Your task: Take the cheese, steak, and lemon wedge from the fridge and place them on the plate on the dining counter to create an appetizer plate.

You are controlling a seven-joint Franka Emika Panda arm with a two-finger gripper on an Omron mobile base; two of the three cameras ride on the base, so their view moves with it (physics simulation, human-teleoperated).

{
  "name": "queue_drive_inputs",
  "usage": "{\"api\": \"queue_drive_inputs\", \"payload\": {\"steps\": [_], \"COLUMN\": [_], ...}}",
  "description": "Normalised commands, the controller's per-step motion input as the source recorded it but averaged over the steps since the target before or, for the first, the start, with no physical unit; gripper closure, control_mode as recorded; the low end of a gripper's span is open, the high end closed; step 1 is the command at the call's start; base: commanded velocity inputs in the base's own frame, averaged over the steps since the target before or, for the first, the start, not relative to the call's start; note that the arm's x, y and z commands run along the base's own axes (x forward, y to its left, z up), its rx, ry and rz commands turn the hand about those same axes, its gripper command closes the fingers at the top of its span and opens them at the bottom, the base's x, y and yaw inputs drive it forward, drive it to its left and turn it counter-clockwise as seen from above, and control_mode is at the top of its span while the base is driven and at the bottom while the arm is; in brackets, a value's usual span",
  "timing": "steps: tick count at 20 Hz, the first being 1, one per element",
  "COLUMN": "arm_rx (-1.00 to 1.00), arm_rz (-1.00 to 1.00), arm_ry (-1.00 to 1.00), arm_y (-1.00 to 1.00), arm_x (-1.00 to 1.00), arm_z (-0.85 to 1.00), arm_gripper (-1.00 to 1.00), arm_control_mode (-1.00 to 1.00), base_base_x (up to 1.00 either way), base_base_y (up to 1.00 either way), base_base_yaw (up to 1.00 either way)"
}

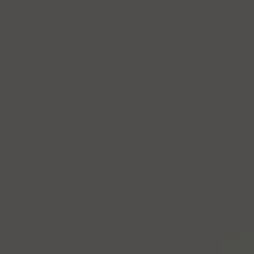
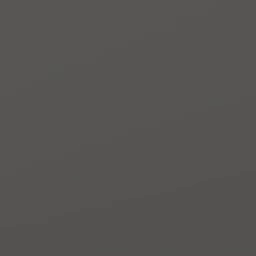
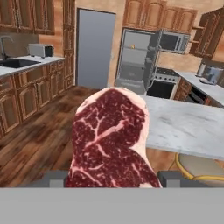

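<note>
In the hand view the steak (image 3: 111,140), a raw red slab marbled with white and rimmed with fat, stands upright close to the camera. My gripper (image 3: 114,179) is shut on its lower part, one dark fingertip (image 3: 54,178) on each side. Far behind it the fridge (image 3: 135,61) stands with its door swung open and its grey shelves showing. The marble-topped dining counter (image 3: 188,127) stretches off to the right of the steak. A small yellow piece, the cheese or the lemon wedge, shows on a fridge shelf; the plate is out of view.
A yellow-framed stool (image 3: 201,168) sits under the dining counter's near edge. Wooden cabinets with a sink counter (image 3: 26,65) and a toaster (image 3: 41,50) run along the left. A stove (image 3: 162,85) and a microwave (image 3: 174,42) stand right of the fridge. Wood floor (image 3: 39,140) lies between.
</note>
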Motion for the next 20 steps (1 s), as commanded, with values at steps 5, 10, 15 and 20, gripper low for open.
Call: {"api": "queue_drive_inputs", "payload": {"steps": [5,10,15,20], "arm_rx": [0.00,0.00,0.00,0.00], "arm_rz": [0.00,0.00,0.00,0.00], "arm_ry": [0.00,0.00,0.00,0.00], "arm_y": [0.00,0.00,0.00,0.00], "arm_x": [0.00,0.00,0.00,0.00], "arm_z": [0.00,0.00,0.00,0.00], "arm_gripper": [1.00,1.00,1.00,1.00], "arm_control_mode": [1.00,1.00,1.00,1.00], "base_base_x": [0.44,0.31,0.26,0.32], "base_base_y": [-1.00,-1.00,-1.00,-1.00], "base_base_yaw": [-0.17,-0.14,-0.15,-0.15]}}
